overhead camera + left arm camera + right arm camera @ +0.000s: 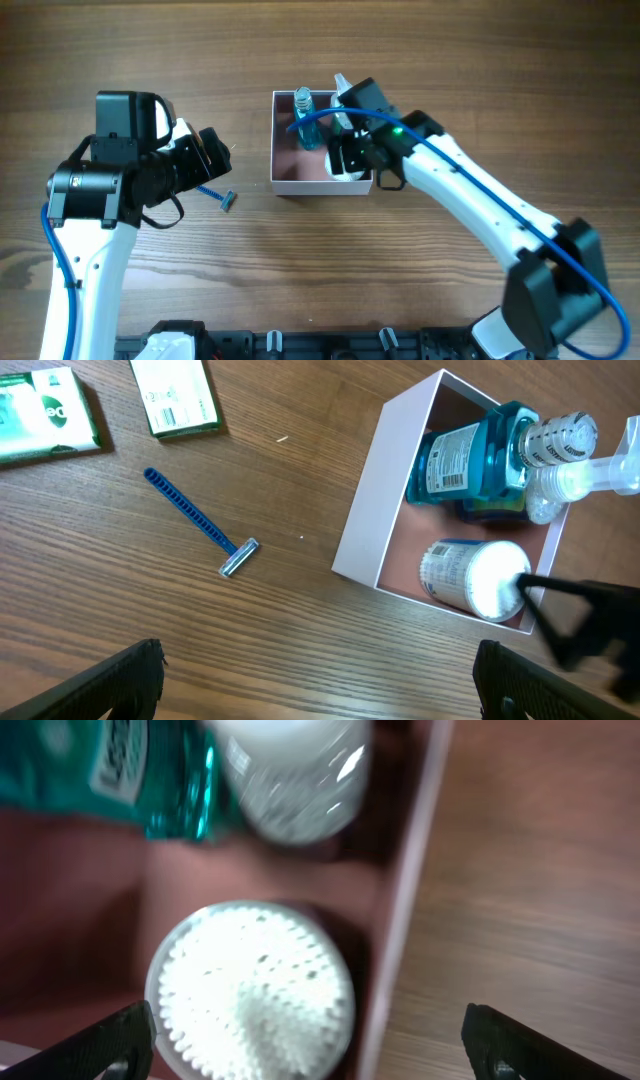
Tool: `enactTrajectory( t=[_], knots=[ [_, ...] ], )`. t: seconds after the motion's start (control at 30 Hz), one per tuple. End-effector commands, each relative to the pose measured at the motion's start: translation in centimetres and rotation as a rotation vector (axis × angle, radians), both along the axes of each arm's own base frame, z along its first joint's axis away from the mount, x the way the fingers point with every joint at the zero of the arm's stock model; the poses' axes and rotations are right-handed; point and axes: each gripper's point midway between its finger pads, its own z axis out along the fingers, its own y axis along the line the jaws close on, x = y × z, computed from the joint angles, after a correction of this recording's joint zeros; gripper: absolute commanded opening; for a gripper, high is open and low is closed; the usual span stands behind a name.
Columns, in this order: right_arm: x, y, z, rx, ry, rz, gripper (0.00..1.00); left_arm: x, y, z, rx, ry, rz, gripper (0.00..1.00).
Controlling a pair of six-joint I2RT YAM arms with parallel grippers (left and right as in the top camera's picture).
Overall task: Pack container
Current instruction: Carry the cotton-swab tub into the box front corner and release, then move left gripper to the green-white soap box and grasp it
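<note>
Both sets of jaws stand apart: right gripper [350, 158] over the square, shallow, thin-walled white container [310, 187], pink inside, mid worktop [300, 280]; left gripper [215, 152] near its side. Looks light and flimsy, so pinch one wall gently.

Container [310, 186]: you lose its right side under the right arm [480, 205].
Packets [178, 400]: your left wrist view crops them.

The table [300, 650] is matt grained wood, the container [370, 500] smooth, matt-walled, the teal bottle [465, 460] glossy translucent plastic.
</note>
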Motion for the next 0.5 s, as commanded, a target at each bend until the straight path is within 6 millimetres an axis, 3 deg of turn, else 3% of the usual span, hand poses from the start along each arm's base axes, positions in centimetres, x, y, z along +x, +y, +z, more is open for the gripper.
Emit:
enactTrajectory(
  t=[0.0,0.1,0.13,0.27,0.47],
  knots=[
    [2.4,-4.5,9.9,0.092,-0.248,-0.161,1.0,0.2,-0.2,0.6,-0.004,-0.017,-0.008,1.0],
    [1.9,-9.3,13.1,0.136,-0.299,-0.314,1.0,0.2,-0.2,0.6,-0.004,-0.016,-0.008,1.0],
    [1.4,-11.9,13.9,0.137,-0.306,-0.38,1.0,0.1,-0.2,0.6,-0.004,-0.014,-0.008,1.0],
    [-1.0,-18.0,13.5,0.14,-0.222,-0.539,1.0,0.9,0.0,1.0,0.0,-0.046,0.011,1.0],
    [-2.8,-20.7,10.5,0.154,-0.073,-0.505,1.0,4.3,2.3,1.5,0.067,-0.11,0.169,0.99]
  ],
)
